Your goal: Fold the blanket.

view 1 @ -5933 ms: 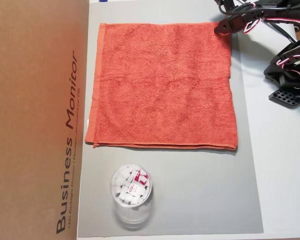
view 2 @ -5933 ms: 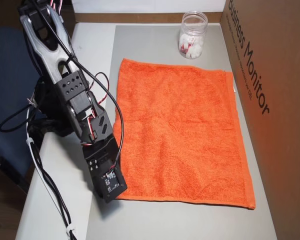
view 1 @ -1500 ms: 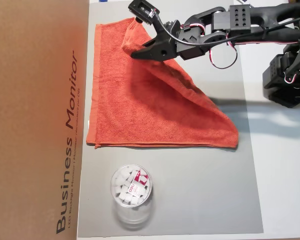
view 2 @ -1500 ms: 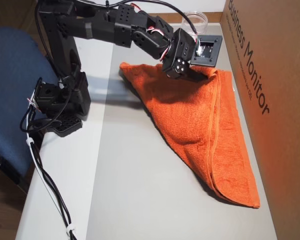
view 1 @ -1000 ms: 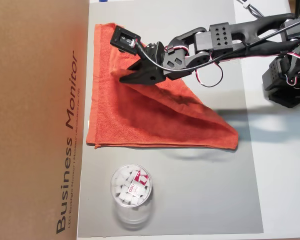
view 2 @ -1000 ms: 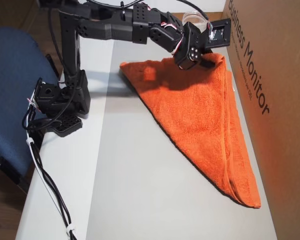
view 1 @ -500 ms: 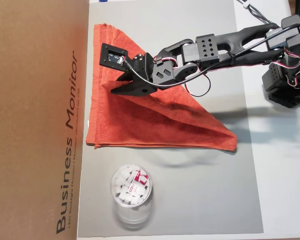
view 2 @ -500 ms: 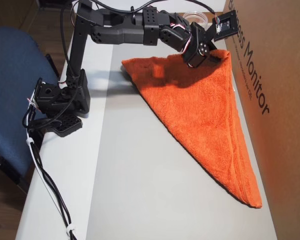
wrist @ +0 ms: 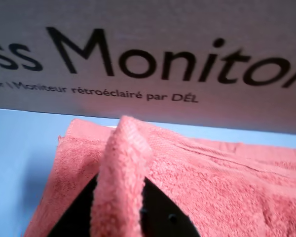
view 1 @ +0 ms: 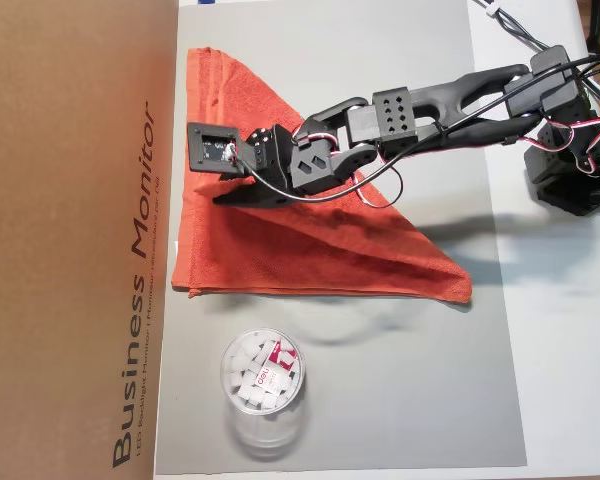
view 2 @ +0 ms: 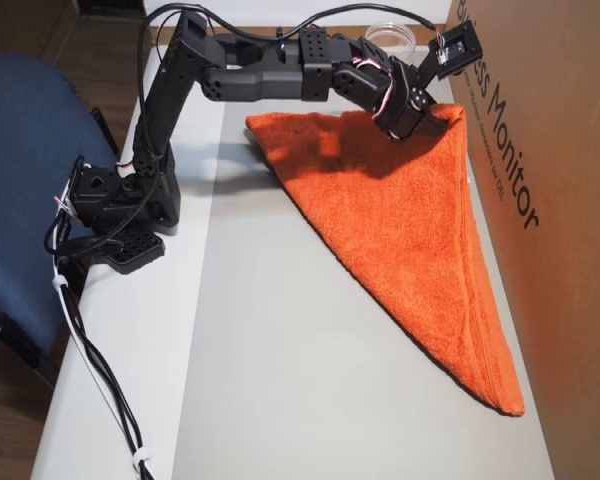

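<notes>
We see the blanket (view 1: 310, 245) lying on the grey mat (view 1: 420, 390), folded along a diagonal into a triangle: in an overhead view its long straight hem runs along the bottom, its left edge sits right against the cardboard box (view 1: 70, 240), and the slanted fold runs from the upper left corner down to the lower right tip. The arm (view 1: 450, 100) reaches across from its base at the right of that view, and the gripper (view 1: 225, 198) sits over the left part of the blanket, close to the box. In the wrist view a rolled corner of the blanket (wrist: 121, 177) stands up in the middle of the picture with the black jaws at either side of it below, so we take the gripper to be pinching that corner, though the fingertips themselves are mostly hidden by cloth. Behind it, the box lettering (wrist: 153, 59) fills the top of the wrist view. In another overhead view the gripper (view 2: 432, 122) holds the blanket (view 2: 410, 230) corner lifted slightly next to the box (view 2: 550, 200), and the cloth slopes away from it to a narrow tip nearest the camera. A clear plastic cup (view 1: 263, 385) with white pieces inside stands on the mat, below the blanket in an overhead view and apart from it.
</notes>
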